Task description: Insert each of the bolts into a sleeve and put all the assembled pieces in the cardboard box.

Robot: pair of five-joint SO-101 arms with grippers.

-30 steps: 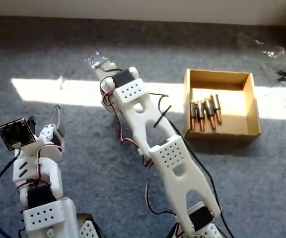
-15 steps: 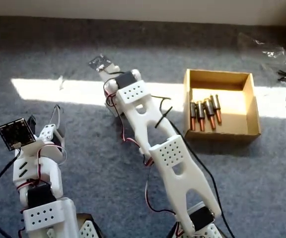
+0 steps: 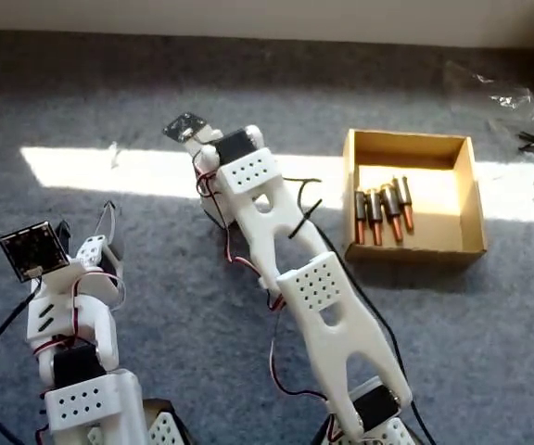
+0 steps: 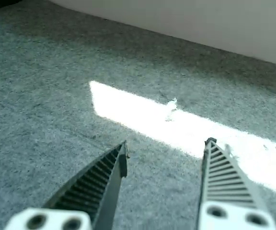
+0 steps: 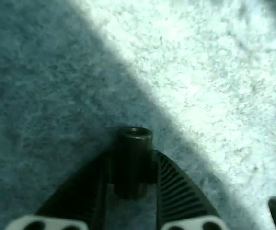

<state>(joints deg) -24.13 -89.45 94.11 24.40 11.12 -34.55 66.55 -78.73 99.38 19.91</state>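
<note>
Dark and tubular: logged one sleeve (image 5: 134, 143) clenched between the fingers of right gripper (image 5: 132, 163), visible end hollow, over grey carpet (image 3: 156, 93) at the edge of a sun patch. Placed it, going by that arm's reach, at far middle of scene, left of cardboard box (image 3: 413, 252). Found left gripper (image 4: 166, 143) spread wide, grasping nothing, raised over carpet at near left. Counted four assembled pieces (image 3: 383, 211) lying side by side in box at right. Judged task mostly done: four pieces boxed, one sleeve yet to take a bolt and go in. Cannot tell where matching bolt lies
</note>
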